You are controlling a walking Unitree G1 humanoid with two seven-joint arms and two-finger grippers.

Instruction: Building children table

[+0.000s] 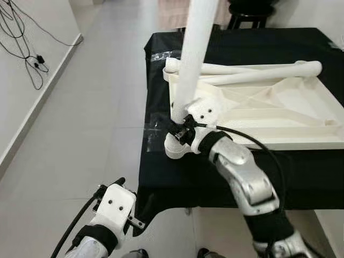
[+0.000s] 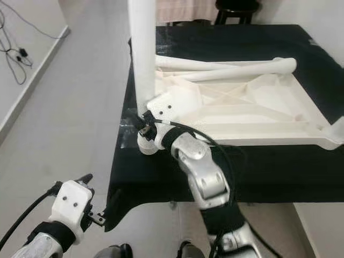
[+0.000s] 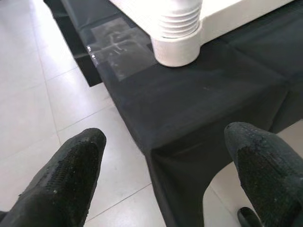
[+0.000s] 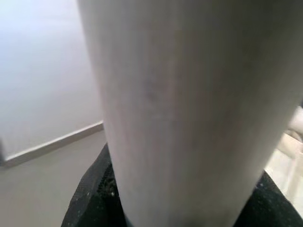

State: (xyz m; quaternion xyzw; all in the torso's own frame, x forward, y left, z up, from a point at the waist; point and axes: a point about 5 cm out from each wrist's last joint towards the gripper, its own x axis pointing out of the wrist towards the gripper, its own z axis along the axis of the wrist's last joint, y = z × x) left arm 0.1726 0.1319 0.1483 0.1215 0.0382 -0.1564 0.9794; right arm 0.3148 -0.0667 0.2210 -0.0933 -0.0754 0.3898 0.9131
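**Leg going into corner socket of upturned tabletop**

Black-draped bench (image 1: 301, 177) fills the right of the scene, pale tiled floor (image 1: 91, 123) to the left. On the bench lies the white plastic children's tabletop, upside down with ribbed underside showing (image 1: 279, 113). Two loose white tubular legs (image 1: 252, 72) lie across its far edge. A third white tubular leg (image 1: 194, 48) stands upright at the tabletop's near-left corner, its threaded end seated in the round white corner socket (image 3: 176, 45), right at the bench's left edge.

Right gripper (image 1: 183, 130) sits at the base of the upright leg, fingers pinching the leg just above the socket; the right wrist view has the leg hard against the lens with black fingers on either side. Left gripper (image 1: 115, 185) hangs low, near-left of the bench over the floor, fingers (image 3: 71, 165) spread wide, holding nothing.

Risks, judged: leg looks slightly tilted, so the thread could cross or jam if turned that way. Low grip on a tall leg gives little leverage; it could slip. Tabletop isn't held down and sits near the edge, so twisting could drag it or the cloth off the bench.
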